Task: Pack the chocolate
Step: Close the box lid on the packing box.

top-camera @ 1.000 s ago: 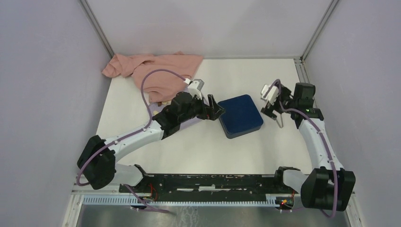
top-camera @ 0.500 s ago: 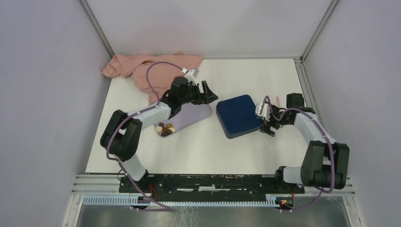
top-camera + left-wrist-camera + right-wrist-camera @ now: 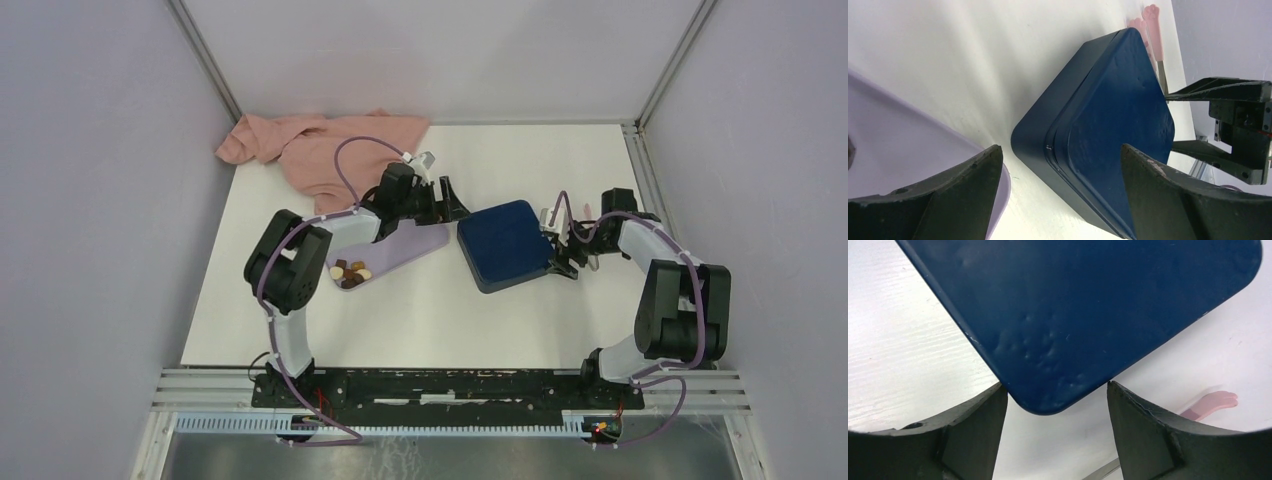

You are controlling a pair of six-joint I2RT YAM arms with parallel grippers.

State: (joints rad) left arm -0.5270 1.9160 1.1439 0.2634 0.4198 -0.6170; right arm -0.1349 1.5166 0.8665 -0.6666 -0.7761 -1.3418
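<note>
The chocolate (image 3: 350,271) is a small heap of brown and cream pieces at the near end of the lilac tray (image 3: 408,243). The dark blue box (image 3: 507,243) lies shut, right of the tray. My left gripper (image 3: 455,205) is open and low, at the box's left corner; in the left wrist view its jaws (image 3: 1060,149) frame that corner of the box (image 3: 1108,135) and the tray's edge (image 3: 908,150). My right gripper (image 3: 556,250) is open at the box's right corner (image 3: 1088,315), jaws (image 3: 1056,387) on either side of it, not touching.
A pink cloth (image 3: 325,145) lies bunched at the back left. Pink paw-tipped tongs (image 3: 589,212) lie on the table right of the box, behind my right gripper; they also show in the left wrist view (image 3: 1148,22) and the right wrist view (image 3: 1213,402).
Both arms have drawn in and dropped low. My left gripper came down at the box's left corner. My right gripper moved down and left to the box's right corner.
</note>
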